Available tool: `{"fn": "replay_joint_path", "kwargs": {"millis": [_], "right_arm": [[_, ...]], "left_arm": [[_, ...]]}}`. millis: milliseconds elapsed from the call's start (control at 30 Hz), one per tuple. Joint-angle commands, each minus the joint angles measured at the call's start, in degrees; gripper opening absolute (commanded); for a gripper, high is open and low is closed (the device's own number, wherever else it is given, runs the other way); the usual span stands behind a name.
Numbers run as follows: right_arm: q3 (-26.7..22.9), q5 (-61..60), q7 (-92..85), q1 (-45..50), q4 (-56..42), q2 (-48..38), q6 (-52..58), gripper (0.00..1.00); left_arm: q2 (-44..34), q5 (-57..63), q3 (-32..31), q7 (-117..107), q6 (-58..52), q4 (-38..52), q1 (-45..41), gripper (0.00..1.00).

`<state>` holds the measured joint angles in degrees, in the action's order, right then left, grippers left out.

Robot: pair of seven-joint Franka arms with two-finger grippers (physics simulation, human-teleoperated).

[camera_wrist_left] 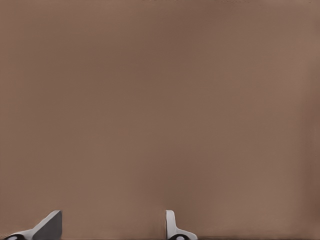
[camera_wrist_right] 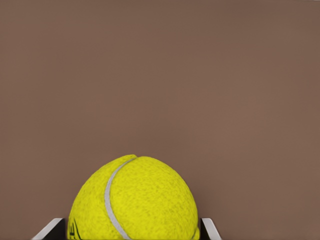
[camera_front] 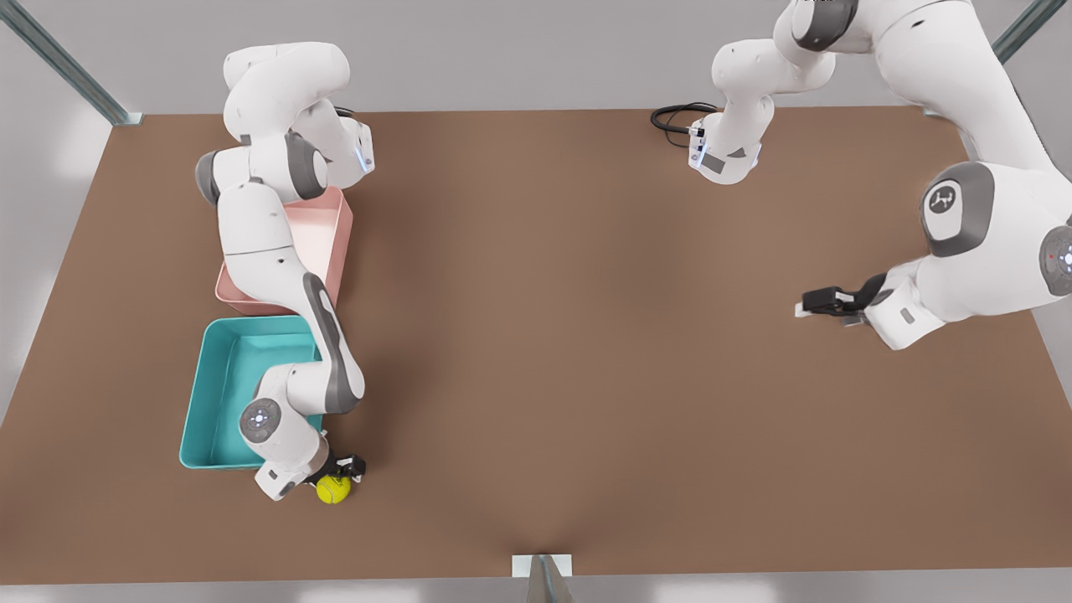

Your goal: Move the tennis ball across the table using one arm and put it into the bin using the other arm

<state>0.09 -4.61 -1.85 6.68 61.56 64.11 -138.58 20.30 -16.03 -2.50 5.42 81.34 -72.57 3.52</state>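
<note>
Tennis ball [camera_wrist_right: 134,200] close up between right hand [camera_front: 339,476] fingers, clenched on it, just past teal bin's [camera_front: 201,394] corner over the counter [camera_front: 569,377]. Bin interior partly hidden by the arm. Pink tray [camera_front: 331,230] beside bin. Left hand [camera_front: 816,303] released, waiting, well apart.

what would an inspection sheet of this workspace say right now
surface: brown table, flat and matte
job's things: tennis ball held above the table just outside the teal bin
clutter: pink tray beside the bin
grippers: right gripper fingers on either side of the ball; left gripper open, waiting over bare table at the front view's right
cables: black loop by the far arm base
surroundings: grey walls, metal frame struts
</note>
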Motion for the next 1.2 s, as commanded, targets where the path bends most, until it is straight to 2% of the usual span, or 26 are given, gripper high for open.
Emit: {"fn": "replay_joint_path", "kwargs": {"millis": [0, 33, 67, 133, 200, 300, 433, 567, 600, 767, 800, 867, 967, 1000, 1033, 1067, 1167], "right_arm": [[0.0, -0.1, -0.4, 0.0, -0.1, 0.1, -1.4, 1.00], [0.0, -0.1, -0.4, 0.0, 0.0, 0.1, -1.4, 1.00], [0.0, -0.1, -0.4, 0.0, 0.0, 0.1, -1.4, 0.95], [0.0, -0.1, -0.5, -0.1, 0.0, 0.0, -1.4, 0.67], [0.0, -0.4, -0.3, -0.1, -0.1, -0.1, -1.4, 0.52], [0.0, -0.4, -0.2, -0.1, -0.9, -0.6, -1.4, 0.46], [0.1, -0.4, -0.3, 0.0, -2.2, -1.1, -2.3, 0.46], [0.0, -0.1, -1.1, -0.5, -1.2, -6.0, -1.6, 0.48], [0.0, 0.0, -1.1, -0.9, 0.6, -8.0, -0.2, 0.48], [-0.3, -0.2, -6.8, -5.6, 23.2, -25.9, 1.5, 0.48], [-0.3, -0.3, -7.9, -7.1, 24.8, -28.4, 4.4, 0.48], [-0.7, -0.3, -10.4, -9.7, 28.0, -31.8, 9.1, 0.49], [-0.9, -0.3, -11.6, -12.9, 30.2, -34.8, 22.0, 0.50], [-0.9, -0.3, -11.6, -13.0, 30.2, -34.9, 24.7, 0.57], [-0.9, -0.3, -11.9, -12.9, 30.2, -34.8, 24.9, 1.00], [-0.9, -0.3, -11.9, -12.9, 30.2, -34.8, 26.7, 1.00], [-0.9, -0.3, -11.7, -12.9, 30.1, -34.3, 26.6, 1.00]], "left_arm": [[1.6, -7.7, -0.4, -0.1, -6.3, 3.4, 1.3, 1.00], [1.6, -7.6, -0.3, -0.4, -6.2, 3.3, 1.1, 1.00], [1.8, -7.7, -0.3, -0.5, -6.2, 3.3, 1.1, 1.00], [2.3, -7.8, -0.3, -0.5, -6.1, 3.4, 1.1, 1.00], [2.4, -7.9, -0.3, -0.5, -6.1, 3.3, 1.0, 1.00], [2.5, -7.9, -0.3, -0.4, -6.1, 3.3, 1.0, 1.00], [2.7, -7.9, -0.3, -0.4, -6.1, 3.3, 1.0, 1.00], [2.6, -7.8, -0.4, -0.1, -6.2, 3.7, 1.1, 1.00], [2.6, -7.8, -0.4, -0.1, -6.0, 3.8, 1.1, 1.00], [3.1, -7.1, -0.5, -0.2, -5.4, 7.9, -0.2, 1.00], [3.5, -3.3, -0.6, -2.0, -4.3, 7.9, -1.1, 1.00], [3.2, 13.5, -0.8, -2.8, -2.7, 7.8, -7.5, 1.00], [1.9, 14.1, -0.7, -3.0, -3.2, 8.1, -7.4, 1.00], [-2.7, 14.4, -0.7, -2.9, -0.1, 3.3, -5.2, 1.00], [-8.4, 14.4, -0.8, -2.7, 7.8, -6.9, -4.8, 1.00], [-6.0, 14.4, -0.8, -2.8, 5.8, -5.5, -4.6, 1.00], [-5.6, 14.4, -0.9, -2.8, 5.8, -5.5, -4.8, 1.00]]}}
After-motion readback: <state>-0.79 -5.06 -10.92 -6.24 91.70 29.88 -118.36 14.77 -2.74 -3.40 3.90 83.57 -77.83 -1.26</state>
